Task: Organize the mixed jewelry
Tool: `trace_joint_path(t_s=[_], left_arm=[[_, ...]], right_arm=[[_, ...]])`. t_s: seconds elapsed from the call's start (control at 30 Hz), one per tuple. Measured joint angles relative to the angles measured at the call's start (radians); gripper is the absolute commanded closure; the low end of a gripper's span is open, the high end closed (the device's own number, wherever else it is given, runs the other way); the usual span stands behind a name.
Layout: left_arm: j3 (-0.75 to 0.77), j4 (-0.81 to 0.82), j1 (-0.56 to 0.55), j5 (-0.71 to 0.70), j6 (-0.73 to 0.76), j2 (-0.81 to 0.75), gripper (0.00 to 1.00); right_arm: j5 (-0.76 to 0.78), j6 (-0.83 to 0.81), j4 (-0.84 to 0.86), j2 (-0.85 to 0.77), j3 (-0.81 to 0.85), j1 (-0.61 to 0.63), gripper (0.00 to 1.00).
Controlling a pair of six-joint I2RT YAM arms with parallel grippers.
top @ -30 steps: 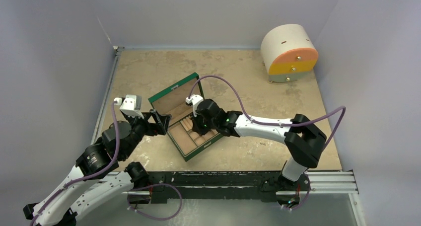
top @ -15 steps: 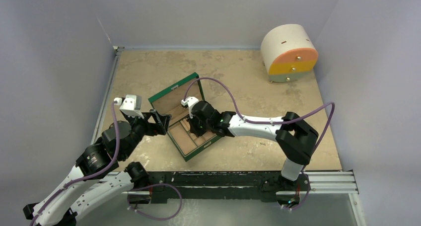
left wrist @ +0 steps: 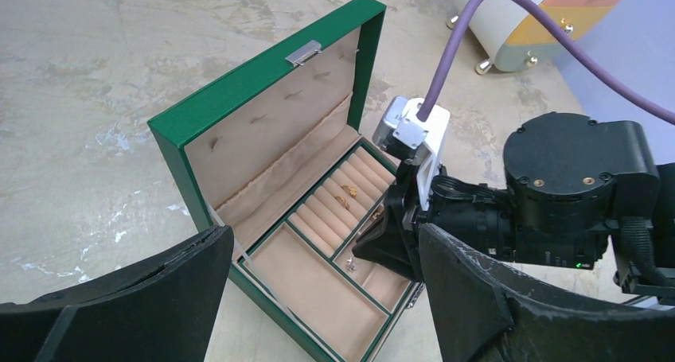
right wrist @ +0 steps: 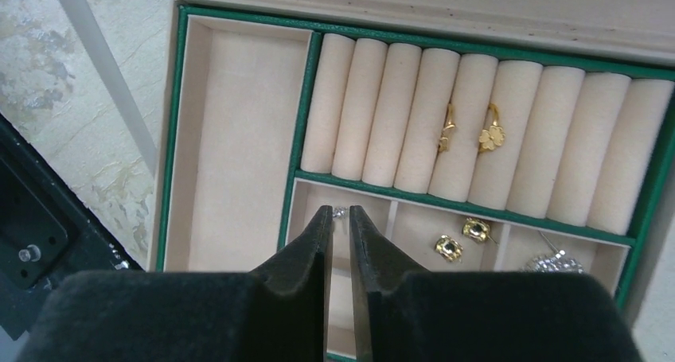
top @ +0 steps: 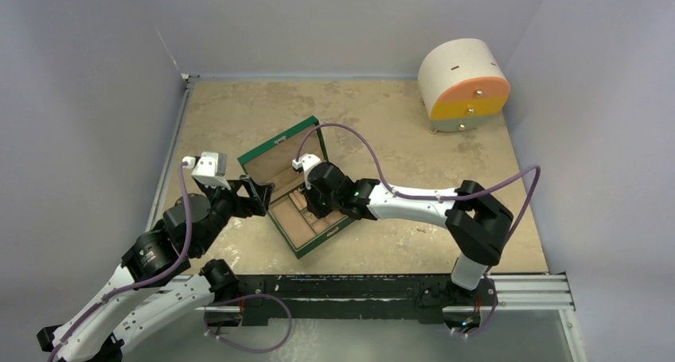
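left gripper: jaws wide, by the table's left edge, facing the open green box at mid-table.

mixed jewelry, all in the box: we count two gold rings seated in the ring rolls. in the small front compartments, as our right wrist view shows them: a tiny silver piece in the left one, two gold earrings in the middle, a silvery piece in the right.

right gripper: jaws a narrow slit apart, tips at the left compartment.

round drawer cabinet: far right corner.
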Motion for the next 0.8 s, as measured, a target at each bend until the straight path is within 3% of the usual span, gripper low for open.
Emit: trace_joint_path(t_s=[0.27,0.53,0.8], left_arm=[[0.0,0.0,0.0,-0.002,0.0,0.0,0.13],[0.0,0.0,0.001,-0.002,0.0,0.004,0.14],[0.0,0.0,0.001,-0.002,0.0,0.015,0.14]], right_arm=[[0.102,0.05,-0.053,-0.168,-0.078,0.0,0.76],[0.351,0.203,-0.212,-0.408,-0.197,-0.017,0.75],[0.475,0.423,-0.411,-0.632,-0.358,-0.175,0.71]])
